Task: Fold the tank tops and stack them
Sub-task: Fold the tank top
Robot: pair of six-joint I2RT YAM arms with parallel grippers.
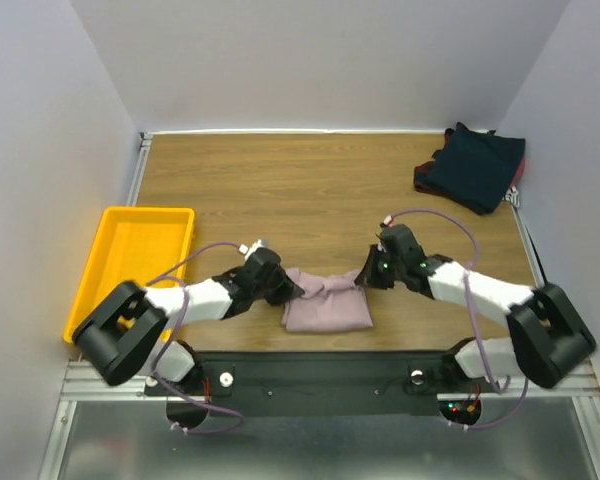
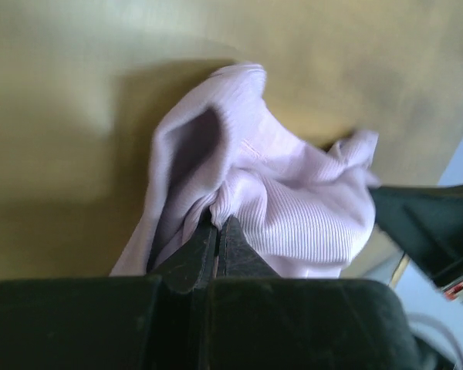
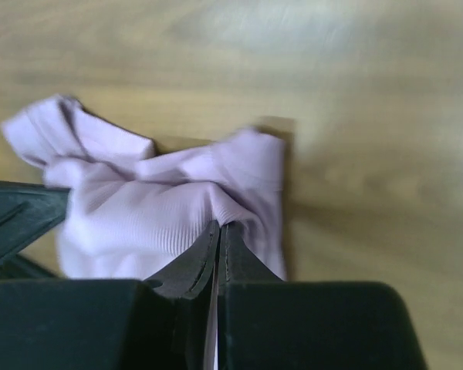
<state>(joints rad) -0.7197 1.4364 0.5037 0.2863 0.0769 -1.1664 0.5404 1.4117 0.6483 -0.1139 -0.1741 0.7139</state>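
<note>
The dusty pink tank top (image 1: 325,300) lies bunched and partly folded on the table near the front, between my two grippers. My left gripper (image 1: 288,287) is shut on its left edge; in the left wrist view the jaws (image 2: 218,223) pinch ribbed pink fabric (image 2: 293,208). My right gripper (image 1: 365,277) is shut on its right edge; the right wrist view shows the jaws (image 3: 220,227) closed on a fold of the pink top (image 3: 139,208). The dark navy tops (image 1: 473,167) with a maroon edge lie in a pile at the back right corner.
A yellow plastic tray (image 1: 115,265) stands at the left edge of the wooden table (image 1: 310,190). White walls close in the back and sides. A metal rail with the arm bases runs along the near edge.
</note>
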